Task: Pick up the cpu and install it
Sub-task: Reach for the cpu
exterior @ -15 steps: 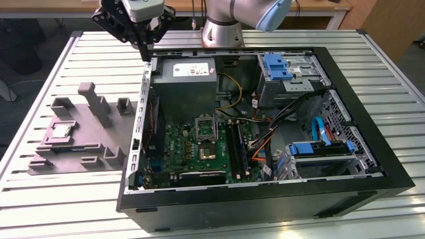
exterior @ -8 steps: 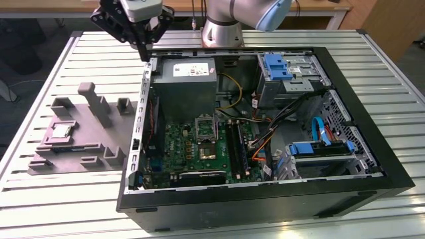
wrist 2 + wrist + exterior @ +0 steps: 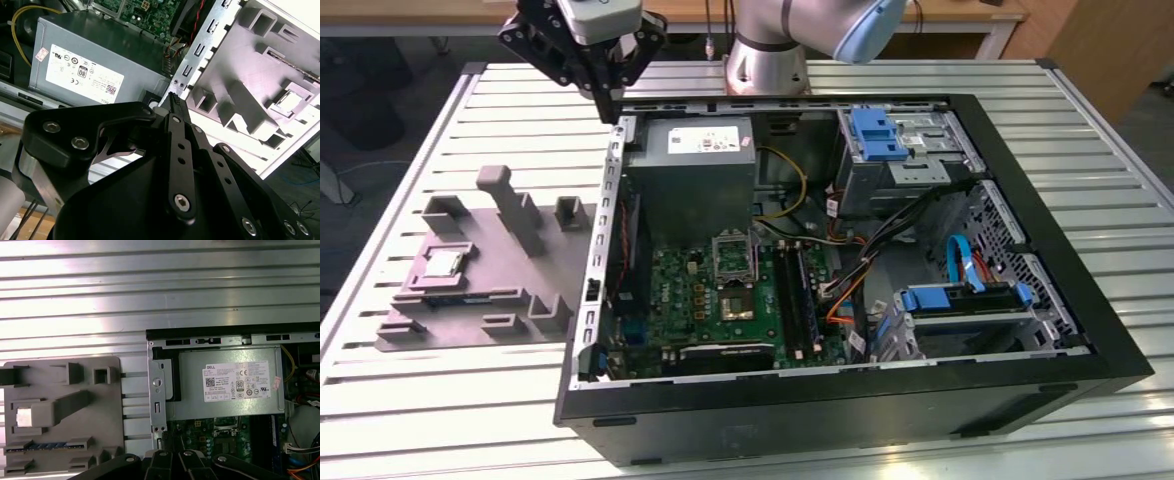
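Note:
The cpu (image 3: 447, 262) is a small silvery square lying in a recess of the grey fixture plate (image 3: 494, 300) at the exterior view's left, beside the open computer case (image 3: 854, 400). It also shows as a bright square, the cpu (image 3: 27, 417) in the first wrist view and the cpu (image 3: 287, 101) in the second. My gripper (image 3: 607, 105) hangs above the case's back left corner, well behind the cpu and apart from it. Its black fingers (image 3: 173, 102) are pressed together, shut on nothing. The metal socket frame (image 3: 734, 255) sits on the green motherboard (image 3: 720, 300).
A grey power supply with a white label (image 3: 700, 150) fills the case's back left. Cables, blue drive brackets (image 3: 874, 135) and a drive cage (image 3: 961, 300) crowd the case's right side. Everything rests on a slatted metal table (image 3: 427, 420). The arm's base (image 3: 767, 60) stands behind the case.

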### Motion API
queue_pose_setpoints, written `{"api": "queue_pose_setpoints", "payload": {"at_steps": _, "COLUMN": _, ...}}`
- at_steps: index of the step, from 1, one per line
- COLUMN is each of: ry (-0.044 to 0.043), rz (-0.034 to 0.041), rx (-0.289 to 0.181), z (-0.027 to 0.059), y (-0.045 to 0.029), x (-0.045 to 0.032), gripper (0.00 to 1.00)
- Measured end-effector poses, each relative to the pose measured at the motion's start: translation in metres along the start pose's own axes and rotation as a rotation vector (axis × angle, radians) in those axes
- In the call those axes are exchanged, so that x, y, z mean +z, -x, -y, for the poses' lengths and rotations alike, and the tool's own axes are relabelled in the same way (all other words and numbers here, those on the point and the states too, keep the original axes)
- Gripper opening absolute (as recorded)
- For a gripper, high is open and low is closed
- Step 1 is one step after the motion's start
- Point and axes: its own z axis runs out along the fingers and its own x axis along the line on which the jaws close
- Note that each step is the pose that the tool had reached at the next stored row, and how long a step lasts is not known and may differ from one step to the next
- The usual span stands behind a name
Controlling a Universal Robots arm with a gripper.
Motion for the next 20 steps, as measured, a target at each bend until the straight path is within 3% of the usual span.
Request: {"api": "queue_pose_setpoints", "payload": {"at_steps": 20, "ry": 0.0, "rz": 0.0, "rx": 0.0, "z": 0.0004, "y": -0.0052, "x": -0.0001, "gripper": 0.11}}
